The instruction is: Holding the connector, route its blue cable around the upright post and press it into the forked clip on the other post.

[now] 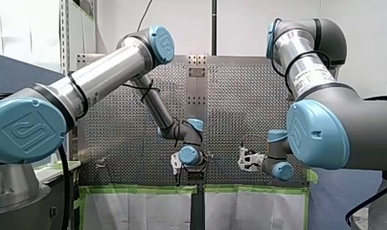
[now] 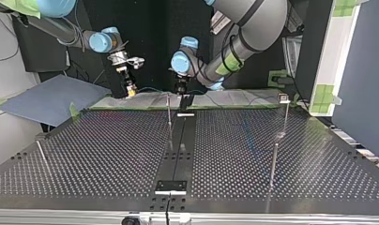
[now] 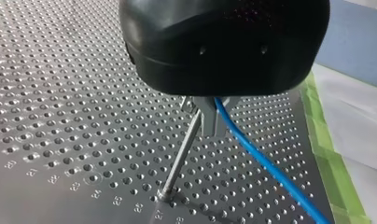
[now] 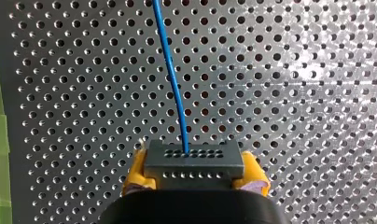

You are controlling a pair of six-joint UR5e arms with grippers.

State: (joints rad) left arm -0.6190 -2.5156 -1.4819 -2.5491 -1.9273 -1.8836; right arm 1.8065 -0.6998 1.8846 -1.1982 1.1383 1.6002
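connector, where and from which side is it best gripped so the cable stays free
By its two short ends, coming from behind the holed face: the connector is a flat block and the blue cable leaves that face, as my right gripper holds it.

I am working in a robotics lab: a perforated grey metal panel (image 2: 98, 150) edged with green masking tape (image 1: 134, 189), bare white walls (image 1: 239, 24), and a slotted steel shelving upright (image 1: 63, 38).
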